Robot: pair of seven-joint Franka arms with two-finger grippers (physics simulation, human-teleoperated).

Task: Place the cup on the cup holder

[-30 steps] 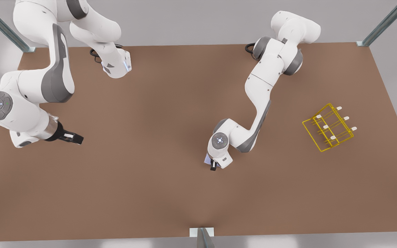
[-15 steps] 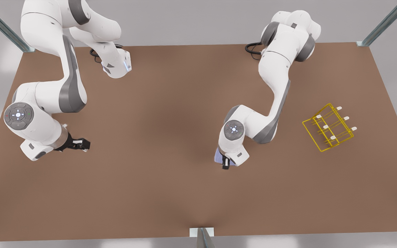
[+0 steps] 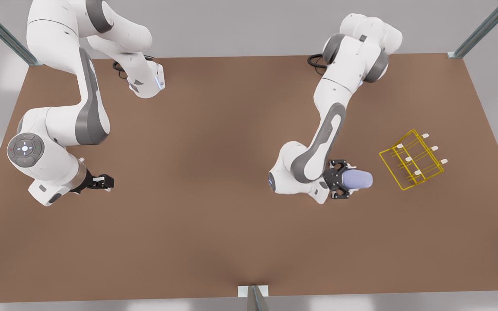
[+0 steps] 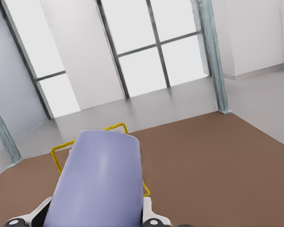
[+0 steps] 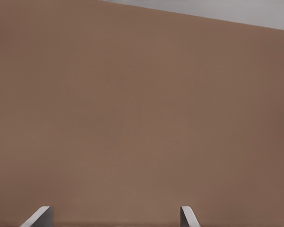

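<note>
While the left pincer [image 3: 349, 180] carries the clamped cup [image 3: 358, 179] sideways near the cup holder [image 3: 411, 160], pegging comes next; right pincer [image 3: 102, 182] waits open.

Lighting is bright, even and diffuse across the brown table [image 3: 197, 224], with only faint, soft-edged shading near its centre and no hard shadows. In the left wrist view, daylight enters through tall windows [image 4: 146, 52], which are washed out to white. No glare noted; renders are slightly soft throughout.

Lavender cup [image 3: 358, 179] — lying sideways, off the table — near the yellow wire cup holder [image 3: 412, 159].
</note>
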